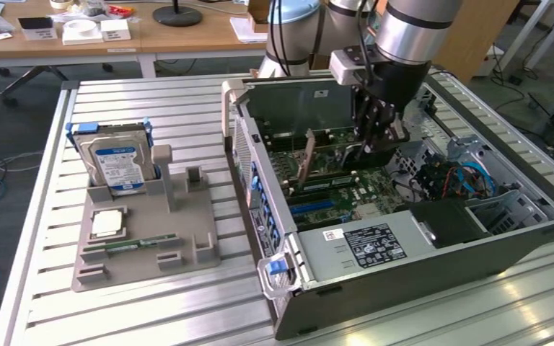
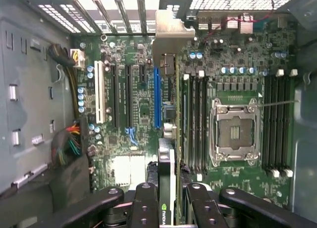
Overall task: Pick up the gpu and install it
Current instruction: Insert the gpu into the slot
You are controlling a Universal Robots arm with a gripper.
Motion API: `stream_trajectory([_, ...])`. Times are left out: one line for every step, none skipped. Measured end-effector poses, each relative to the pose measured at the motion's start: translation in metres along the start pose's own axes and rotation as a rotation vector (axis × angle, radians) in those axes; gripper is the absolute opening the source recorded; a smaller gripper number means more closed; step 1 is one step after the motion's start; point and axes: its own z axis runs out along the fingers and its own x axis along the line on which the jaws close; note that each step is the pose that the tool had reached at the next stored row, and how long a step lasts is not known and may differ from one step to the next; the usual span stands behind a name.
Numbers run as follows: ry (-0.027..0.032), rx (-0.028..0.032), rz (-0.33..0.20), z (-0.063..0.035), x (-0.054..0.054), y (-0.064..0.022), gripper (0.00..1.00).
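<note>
My claw (image 2: 168, 208) grips the gpu (image 2: 171, 119) edge-on over the motherboard (image 2: 237, 79), mid-install; I judge it needs lining up with a slot toward twelve o'clock.

Your silver-jointed robot arm (image 1: 414, 29) reaches straight down, its black-fingered gripper (image 2: 167, 200) clamped on the thin card at six o'clock.

A lab or workshop: slatted metal bench (image 1: 161, 108), open computer case (image 1: 431, 252), wooden desks (image 1: 142, 40) behind.
</note>
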Motion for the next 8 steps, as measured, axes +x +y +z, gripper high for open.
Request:
stream_trajectory([-0.0002, 0.0001, 0.000, 0.0009, 0.001, 0.0015, 0.27])
stream_trajectory([-0.0003, 0.0001, 0.000, 0.0017, 0.001, 0.0030, 0.27])
stream_trajectory([-0.0004, 0.0000, 0.000, 0.0025, 0.002, 0.0045, 0.27])
stream_trajectory([-0.0005, 0.0001, 0.000, 0.0032, 0.003, 0.0060, 0.27])
stream_trajectory([-0.0006, 0.0001, 0.000, 0.0040, 0.003, 0.0075, 0.27])
stream_trajectory([-0.0006, 0.0001, 0.000, 0.0047, 0.004, 0.0090, 0.27])
stream_trajectory([-0.0007, 0.0000, 0.000, 0.0054, 0.005, 0.0106, 0.27])
stream_trajectory([-0.0010, 0.0001, 0.000, 0.0063, 0.005, 0.0120, 0.27])
